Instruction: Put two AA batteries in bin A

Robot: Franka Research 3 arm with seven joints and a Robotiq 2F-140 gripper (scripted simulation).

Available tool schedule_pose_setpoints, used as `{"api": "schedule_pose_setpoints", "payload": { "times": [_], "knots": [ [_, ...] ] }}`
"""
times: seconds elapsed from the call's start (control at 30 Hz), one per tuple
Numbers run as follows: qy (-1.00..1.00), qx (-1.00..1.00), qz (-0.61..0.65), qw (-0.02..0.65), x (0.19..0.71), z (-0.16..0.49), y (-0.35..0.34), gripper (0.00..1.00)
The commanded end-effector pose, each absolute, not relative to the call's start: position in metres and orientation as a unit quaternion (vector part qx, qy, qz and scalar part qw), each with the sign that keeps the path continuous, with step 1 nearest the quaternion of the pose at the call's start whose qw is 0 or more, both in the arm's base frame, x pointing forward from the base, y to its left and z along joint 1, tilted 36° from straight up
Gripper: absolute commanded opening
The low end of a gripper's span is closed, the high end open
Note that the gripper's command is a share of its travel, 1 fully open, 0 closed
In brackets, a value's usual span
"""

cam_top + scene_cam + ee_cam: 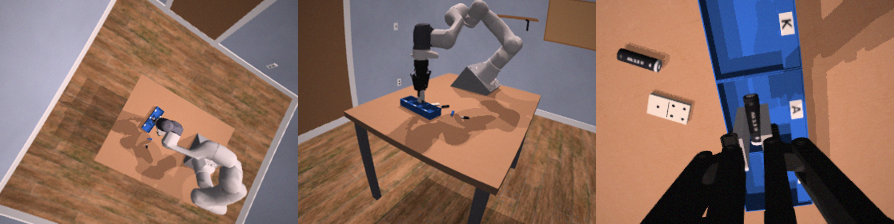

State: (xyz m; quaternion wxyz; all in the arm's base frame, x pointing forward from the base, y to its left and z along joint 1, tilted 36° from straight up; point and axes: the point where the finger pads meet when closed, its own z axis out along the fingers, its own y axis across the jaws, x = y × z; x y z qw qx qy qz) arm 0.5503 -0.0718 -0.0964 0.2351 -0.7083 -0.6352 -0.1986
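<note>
The gripper [421,96] [754,118] pointed downward over the middle part of the blue bin row [147,127] [435,114] [708,37]. Its fingers were drawn nearly together, with a black battery [752,117] pinched between the pads. In the wrist view the held battery appeared lengthwise, its silver end toward the gripper's body and its black end reaching out past the pads. It lay in view across the compartment marked A [783,85], to the side of the white A label [796,109]; whether it touched the floor or walls of that compartment could not be told. The adjoining compartment, marked K [746,35], bore its own white label [786,23]. Outside the row, a second black battery [445,106] [639,60] lay on its side on the table [180,110] [470,152] [641,155], near a white domino [436,104] [669,108] and apart from it. The domino was face up, one pip on one half and four on the other. A small blue object [149,139] [452,114] and another dark one with a pale end [146,146] [465,118] also lay on the table, well apart from the gripper. The arm [212,151] [498,30] reached from its mount to the row.
</note>
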Motion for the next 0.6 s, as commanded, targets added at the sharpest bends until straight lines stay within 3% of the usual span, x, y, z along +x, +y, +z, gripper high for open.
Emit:
{"api": "schedule_pose_setpoints", "payload": {
  "times": [0.0,0.57],
  "knots": [
    [-0.634,-0.710,-0.199,0.233,0.551,-0.103,-0.068,0.05],
    [-0.634,-0.710,-0.199,0.233,0.552,-0.122,-0.056,0.05]
  ]
}}
